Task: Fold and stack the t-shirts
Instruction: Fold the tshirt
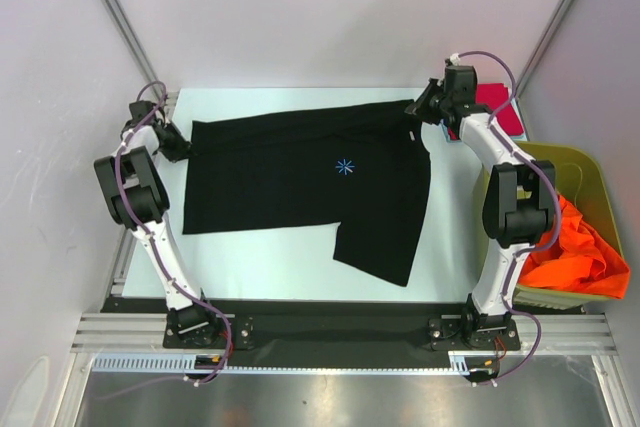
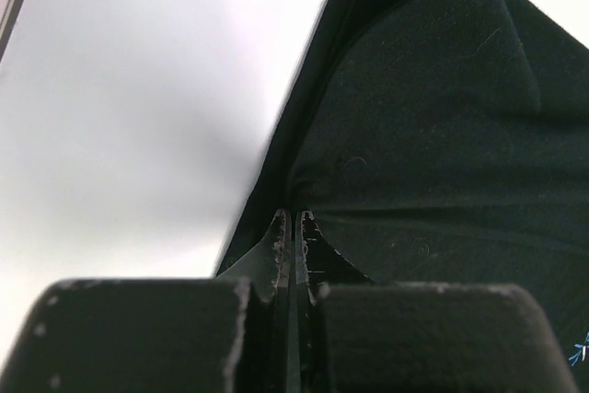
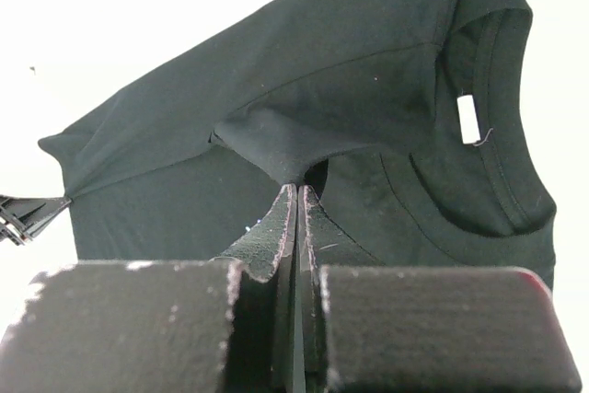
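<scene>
The black t-shirt point(image 1: 300, 182) with a small blue asterisk mark point(image 1: 345, 167) lies spread across the white table, one sleeve pointing to the near side. My left gripper point(image 1: 180, 147) is shut on its far left corner; the cloth point(image 2: 433, 135) runs from the pinched fingertips. My right gripper point(image 1: 420, 107) is shut on its far right corner by the collar; the cloth point(image 3: 304, 108) is pulled up into the fingertips. A red t-shirt point(image 1: 498, 107) lies folded at the far right. An orange t-shirt point(image 1: 575, 252) is bunched in the bin.
An olive-green plastic bin point(image 1: 590, 167) stands at the table's right edge beside my right arm. Grey walls close the table on the left, the back and the right. A black rail point(image 1: 320, 322) runs along the near edge.
</scene>
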